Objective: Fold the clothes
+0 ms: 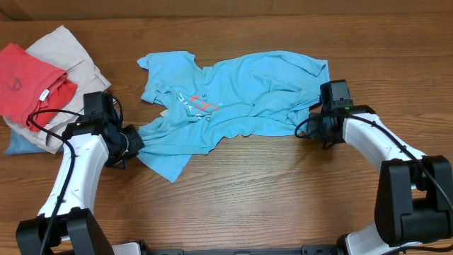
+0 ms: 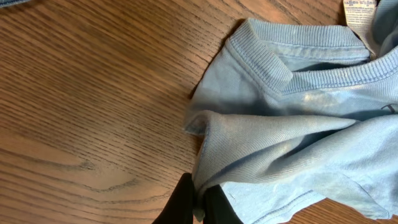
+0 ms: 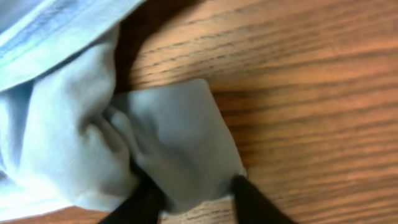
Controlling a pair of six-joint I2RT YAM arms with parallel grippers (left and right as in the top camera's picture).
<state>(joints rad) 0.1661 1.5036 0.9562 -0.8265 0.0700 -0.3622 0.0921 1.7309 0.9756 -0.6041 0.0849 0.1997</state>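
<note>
The clothes, a light blue T-shirt with white and red-orange lettering, lie crumpled across the middle of the table. My left gripper is at the shirt's left edge. In the left wrist view it is shut on a pinched fold of the blue cloth, with the ribbed collar lying beyond. My right gripper is at the shirt's right edge. In the right wrist view its fingers stand apart on either side of a flat flap of the shirt, which rests on the wood.
A pile lies at the far left: a red T-shirt on beige trousers, with blue denim showing beneath. Bare wooden table stretches in front of the shirt.
</note>
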